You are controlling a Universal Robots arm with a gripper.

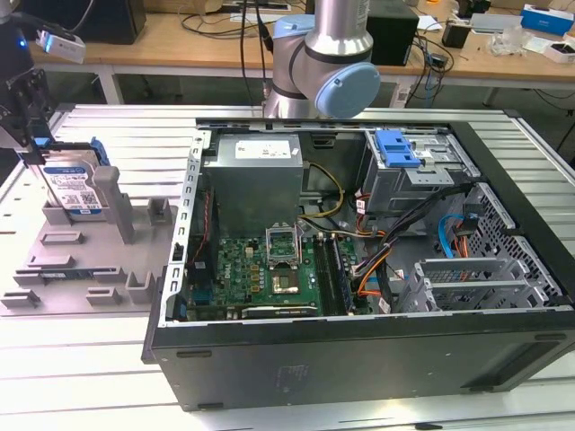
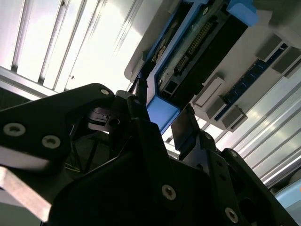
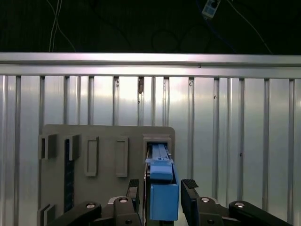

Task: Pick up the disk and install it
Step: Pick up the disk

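Aluminium, ribbed and pale, was the table that carried everything. On it lay a black computer case, its side open, and it took most of the exterior view from the centre toward three o'clock. Behind the case, at twelve o'clock, stood the grey and light-blue robot arm, and farther back a wooden bench with cables.

At nine o'clock from the case, just beside its wall, a grey fixture tray rested flat on the table. Inside the case I saw a grey power supply at about eleven o'clock and under it a green motherboard.

The disk stood on its edge in a slot of the tray, at ten o'clock from the case, with its blue-and-white label turned to the camera and the blue carrier around it. The dark gripper hung directly above it. In the first wrist view the two fingers were spread on either side of the blue carrier, with a thin gap visible on one side, so the gripper was not clamped on it and the disk was seated in the tray.

A blue clip sat on top of the grey drive cage, at one o'clock inside the case.
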